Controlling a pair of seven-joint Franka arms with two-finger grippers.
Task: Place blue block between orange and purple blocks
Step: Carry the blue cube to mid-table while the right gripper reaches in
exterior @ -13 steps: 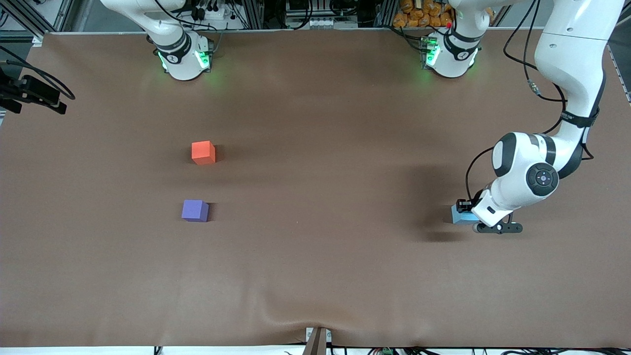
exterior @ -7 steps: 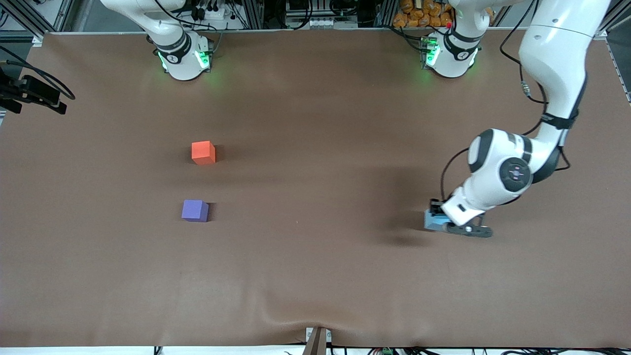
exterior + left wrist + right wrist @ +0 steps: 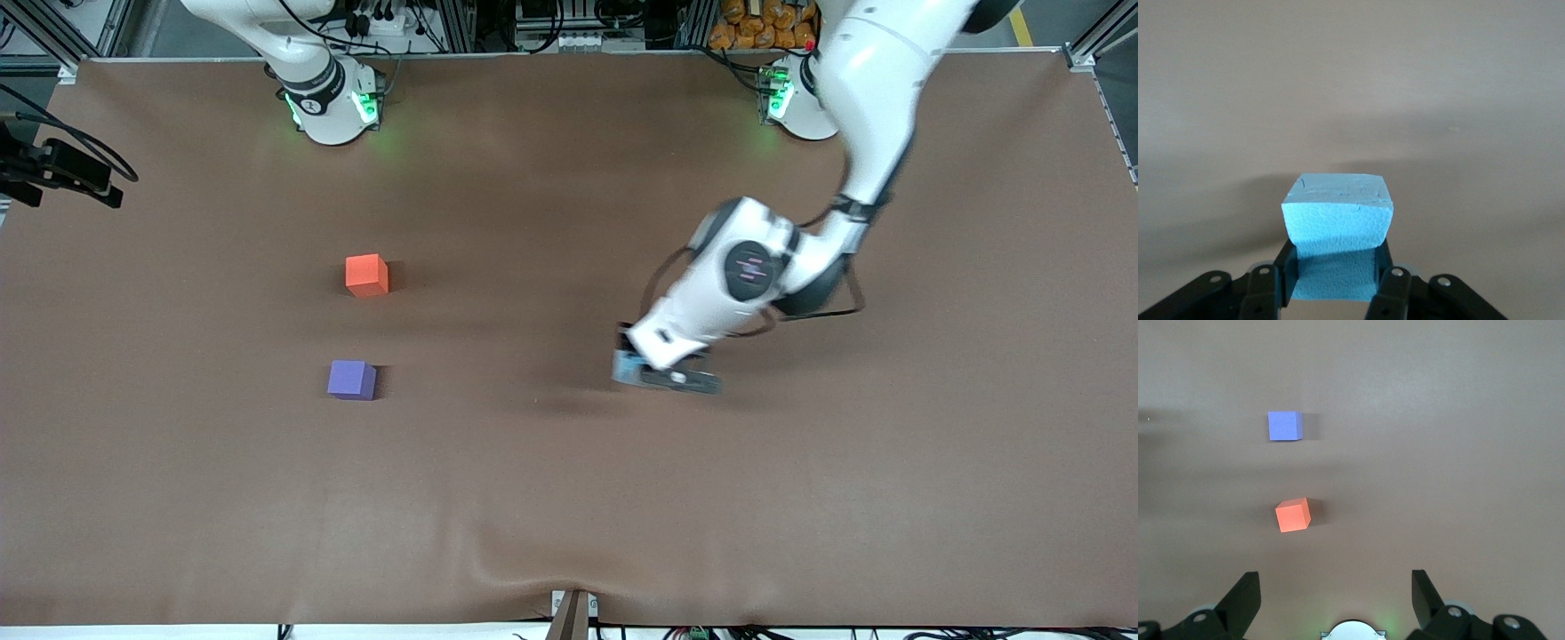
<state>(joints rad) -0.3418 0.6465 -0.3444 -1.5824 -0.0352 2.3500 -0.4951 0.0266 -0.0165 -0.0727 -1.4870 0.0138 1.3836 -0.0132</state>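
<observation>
- The left gripper (image 3: 642, 366) is up in the air over the middle part of the brown desk (image 3: 569, 498), reached out from its base.
- Its jaws are closed on the blue block (image 3: 1337, 233). In the left wrist view the two black fingers (image 3: 1393, 290) press the lower part of the block from both sides, and the upper part of the block stands out past the fingertips.
- In the front view only a small piece of the blue block (image 3: 626, 364) shows, under the white wrist of the left arm, with a soft shadow on the desk below it.
- The purple block (image 3: 351, 380) lies on the desk, well apart from the blue block, toward the right arm's end of the desk.
- The orange block (image 3: 366, 275) lies on the desk farther from the front camera than the purple block, near it but not touching. Between these two blocks there is a strip of bare desk.
- The blue block is not between the orange and purple blocks; it is held over the desk, on the left arm's side of the purple block.
- The right gripper (image 3: 1336, 592) waits high over the desk, with the orange block (image 3: 1293, 515) and the purple block (image 3: 1284, 425) both in its wrist view. Its jaws are wide open and hold nothing.
</observation>
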